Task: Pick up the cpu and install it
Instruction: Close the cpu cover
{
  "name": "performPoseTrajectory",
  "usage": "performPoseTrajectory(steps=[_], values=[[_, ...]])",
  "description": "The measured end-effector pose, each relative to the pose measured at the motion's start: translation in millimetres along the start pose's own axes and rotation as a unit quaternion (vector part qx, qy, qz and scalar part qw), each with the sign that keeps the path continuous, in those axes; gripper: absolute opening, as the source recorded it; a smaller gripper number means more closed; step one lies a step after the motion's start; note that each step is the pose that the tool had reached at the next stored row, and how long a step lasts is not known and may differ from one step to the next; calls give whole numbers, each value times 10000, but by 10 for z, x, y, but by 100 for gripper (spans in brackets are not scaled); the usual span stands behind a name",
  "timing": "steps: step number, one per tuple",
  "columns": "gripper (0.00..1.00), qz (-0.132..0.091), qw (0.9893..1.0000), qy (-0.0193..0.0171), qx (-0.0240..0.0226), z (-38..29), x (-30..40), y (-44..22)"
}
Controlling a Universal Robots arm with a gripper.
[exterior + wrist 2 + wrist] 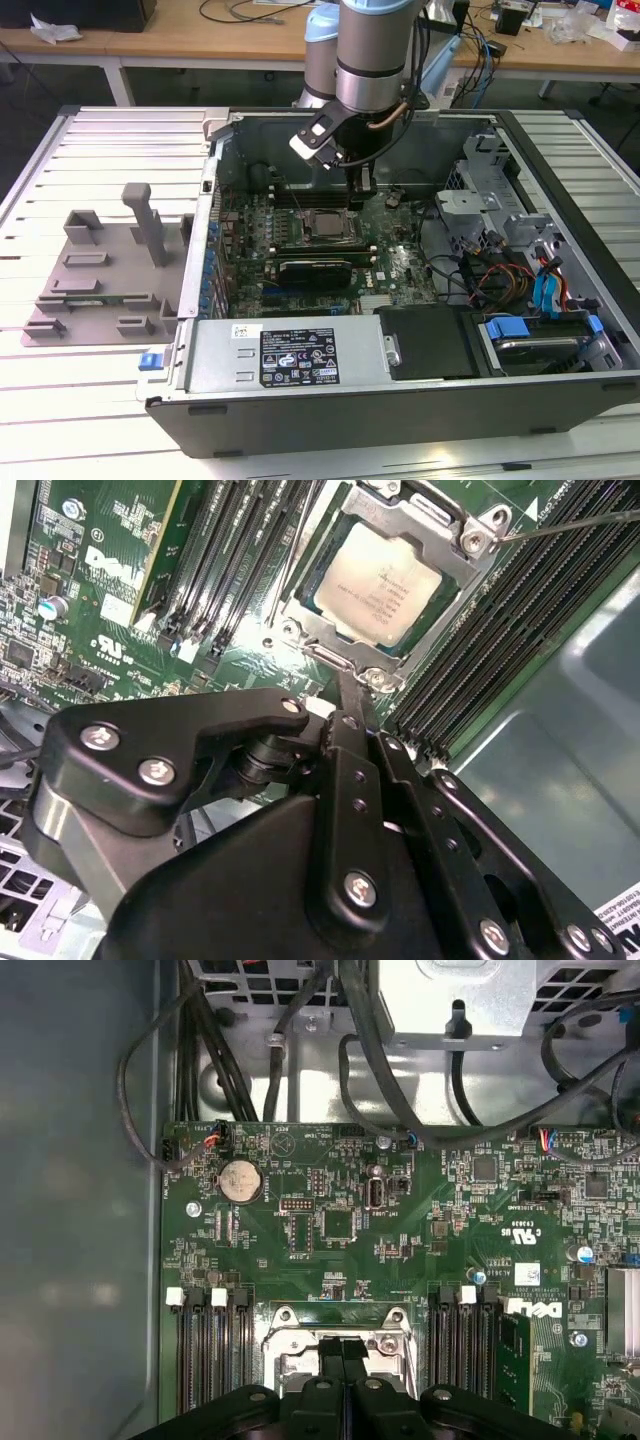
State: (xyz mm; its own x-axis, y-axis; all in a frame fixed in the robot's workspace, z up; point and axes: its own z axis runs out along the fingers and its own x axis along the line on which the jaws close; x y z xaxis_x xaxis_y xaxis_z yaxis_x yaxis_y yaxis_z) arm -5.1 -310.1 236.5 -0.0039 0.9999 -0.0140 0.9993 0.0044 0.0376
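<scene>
— Grey jig?
— At the exterior view's left, on the slatted surface, beside the open case.
— Cpu?
— Seated in the socket frame, silver top up.
— Pincer?
— My pincer hangs just at its right, clenched, grasping nothing.

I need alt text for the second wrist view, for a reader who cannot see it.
A silver cpu lies flat inside its metal socket frame on a green motherboard. The black gripper fills the foreground, jaws together, its tip close to the frame's edge.
</scene>
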Motion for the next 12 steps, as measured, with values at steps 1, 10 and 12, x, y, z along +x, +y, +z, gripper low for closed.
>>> performPoseTrajectory(steps=[1, 10, 12], values=[[11, 1, 10000, 0, 0, 0, 0, -1], [11, 1, 10000, 4, 0, 0, 0, -2], [11, 1, 10000, 4, 0, 0, 0, -2]])
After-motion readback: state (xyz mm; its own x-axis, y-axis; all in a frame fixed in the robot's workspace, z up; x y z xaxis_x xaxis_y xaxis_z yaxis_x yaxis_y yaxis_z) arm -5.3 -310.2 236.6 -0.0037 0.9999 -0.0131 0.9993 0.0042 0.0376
